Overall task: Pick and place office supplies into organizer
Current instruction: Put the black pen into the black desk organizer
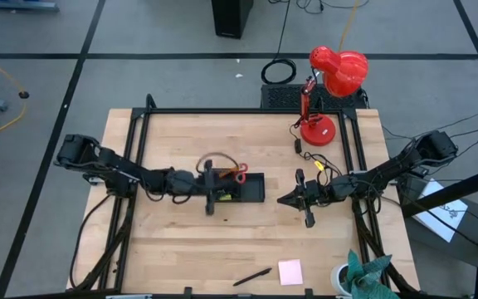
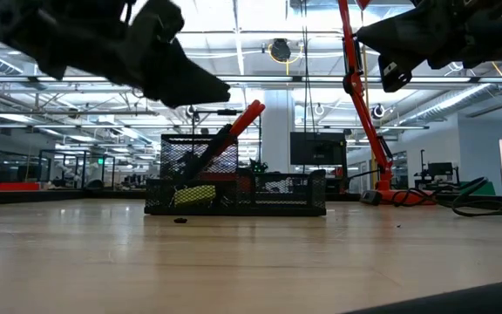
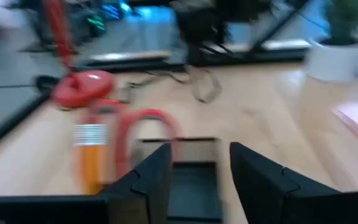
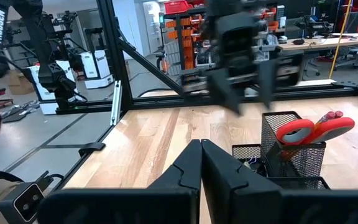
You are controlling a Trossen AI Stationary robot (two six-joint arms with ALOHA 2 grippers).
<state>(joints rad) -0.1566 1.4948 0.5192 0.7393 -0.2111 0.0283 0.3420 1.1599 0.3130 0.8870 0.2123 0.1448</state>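
Black mesh walls of the organizer (image 1: 247, 189) sat mid-table, and my left gripper (image 1: 210, 196) hung just above its left end, fingers (image 3: 151, 177) parted with nothing between them. The red-handled scissors (image 2: 234, 131) stood tilted in the tall cup, handles up, and something yellow (image 2: 194, 194) lay low in a compartment beside it. My right gripper (image 1: 299, 199) waited right of the organizer, fingers pressed together and empty. A black pen (image 1: 251, 276) and the pink sticky-note pad (image 1: 290, 272) lay near the table's front edge.
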